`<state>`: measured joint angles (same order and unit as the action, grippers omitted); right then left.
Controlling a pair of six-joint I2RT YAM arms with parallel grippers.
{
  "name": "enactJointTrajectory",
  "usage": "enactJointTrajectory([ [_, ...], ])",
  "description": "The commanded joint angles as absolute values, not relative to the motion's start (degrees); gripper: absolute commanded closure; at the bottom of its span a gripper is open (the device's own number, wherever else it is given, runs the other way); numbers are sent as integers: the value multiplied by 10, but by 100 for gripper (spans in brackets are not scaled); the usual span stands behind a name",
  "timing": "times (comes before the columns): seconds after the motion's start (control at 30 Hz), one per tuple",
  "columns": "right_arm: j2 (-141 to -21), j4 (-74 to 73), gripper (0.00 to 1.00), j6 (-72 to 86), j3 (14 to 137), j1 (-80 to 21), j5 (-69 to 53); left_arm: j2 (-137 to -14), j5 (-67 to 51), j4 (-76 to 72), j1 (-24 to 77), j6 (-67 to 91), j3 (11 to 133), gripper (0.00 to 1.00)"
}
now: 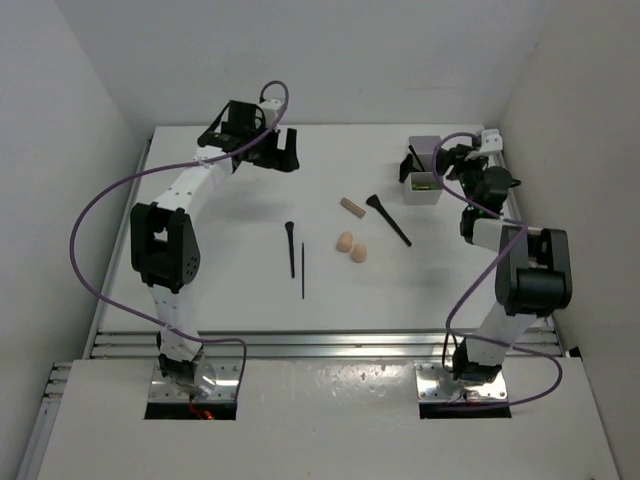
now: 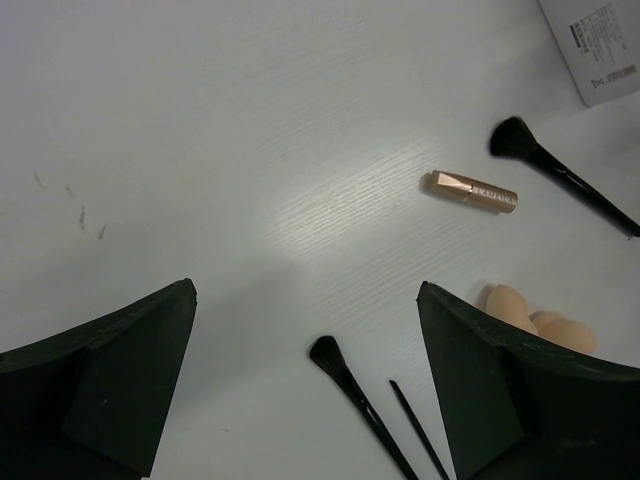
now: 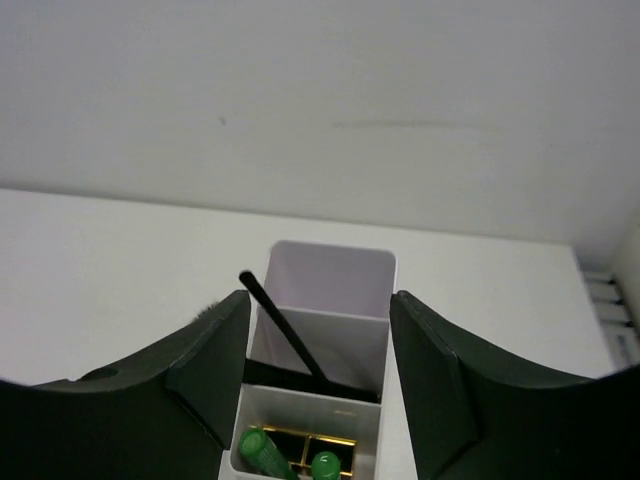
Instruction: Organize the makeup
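The makeup lies mid-table: a black brush [image 1: 290,246], a thin black pencil [image 1: 303,270], two beige sponges [image 1: 345,241] [image 1: 359,253], a tan cylinder [image 1: 351,207] and a second brush [image 1: 388,220]. My left gripper [image 1: 275,158] hovers open at the back left, and its view shows the cylinder [image 2: 474,190], the sponges [image 2: 510,305] and a brush [image 2: 355,395]. My right gripper [image 3: 320,300] stands open over the compartment box [image 3: 330,270], nothing between its fingers. A black stick [image 3: 290,335] leans in the middle compartment. Green tubes [image 3: 262,455] stand in the near one.
The white compartment box [image 1: 424,188] stands at the back right near the wall. White walls close in the table on the left, back and right. A metal rail [image 1: 320,345] runs along the table's near edge.
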<state>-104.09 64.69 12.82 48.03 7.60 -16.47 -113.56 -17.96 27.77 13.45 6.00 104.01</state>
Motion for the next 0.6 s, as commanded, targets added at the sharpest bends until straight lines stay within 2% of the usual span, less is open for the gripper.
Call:
enactJointTrajectory([
  [0.0, -955, 562, 41, 85, 462, 63, -149, -1114, -183, 279, 128, 55, 1027, 1],
  [0.1, -896, 406, 39, 52, 478, 47, -162, -1108, -183, 279, 123, 50, 1016, 1],
  [0.13, -879, 283, 37, 38, 484, 34, -164, -1108, -183, 279, 123, 50, 1011, 1],
  [0.2, -866, 206, 37, 5, 513, 22, -191, -1103, -183, 279, 117, 50, 1011, 1],
  [0.23, -867, 113, 37, -14, 527, 5, -219, -1103, -183, 279, 117, 50, 1004, 1],
  [0.33, -888, 21, 39, -69, 548, -41, -239, -1103, -183, 279, 111, 50, 997, 1],
  [0.47, -936, -56, 40, -50, 585, -80, -235, -1093, -188, 279, 105, 50, 978, 1],
  [0.57, -1006, -145, 40, -49, 648, -99, -175, -1087, -193, 279, 100, 50, 967, 1],
])
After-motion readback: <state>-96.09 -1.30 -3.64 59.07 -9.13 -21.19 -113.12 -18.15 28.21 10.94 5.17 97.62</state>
